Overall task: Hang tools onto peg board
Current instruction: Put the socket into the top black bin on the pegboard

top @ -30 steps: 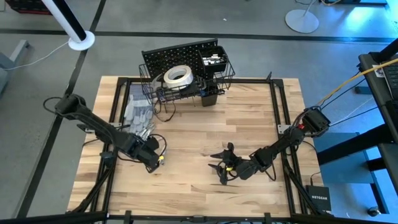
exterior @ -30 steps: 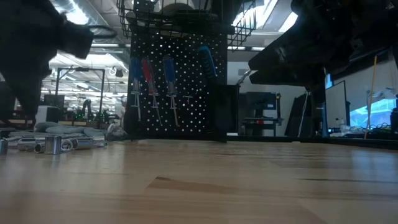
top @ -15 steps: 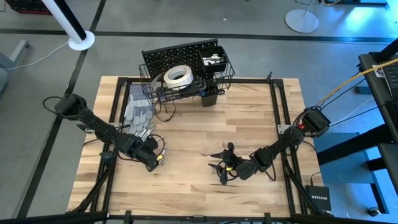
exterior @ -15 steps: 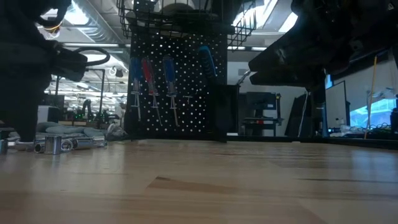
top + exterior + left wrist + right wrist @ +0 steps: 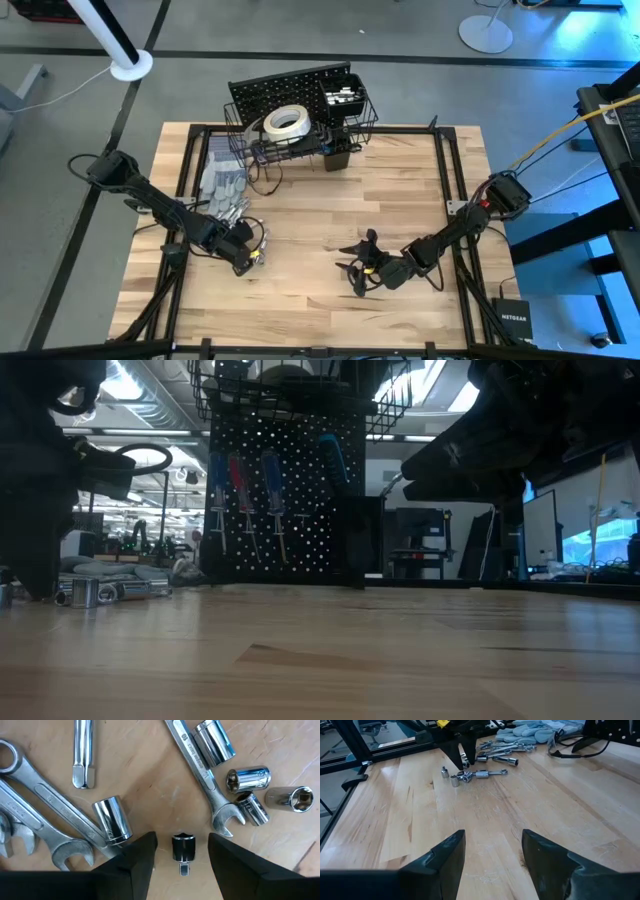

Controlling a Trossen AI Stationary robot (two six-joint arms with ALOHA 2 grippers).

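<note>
**Tools counted on bench and board**

Three screwdrivers (image 5: 245, 485) hang on one peg board (image 5: 290, 510): two blue-handled, one red. One white tape roll (image 5: 285, 122) sits in its wire basket (image 5: 365, 118). In the left wrist view, six chrome sockets (image 5: 114, 820) and at least three wrenches (image 5: 202, 772) lie on the bench (image 5: 330, 210). Two robot arms reach over it.
</note>
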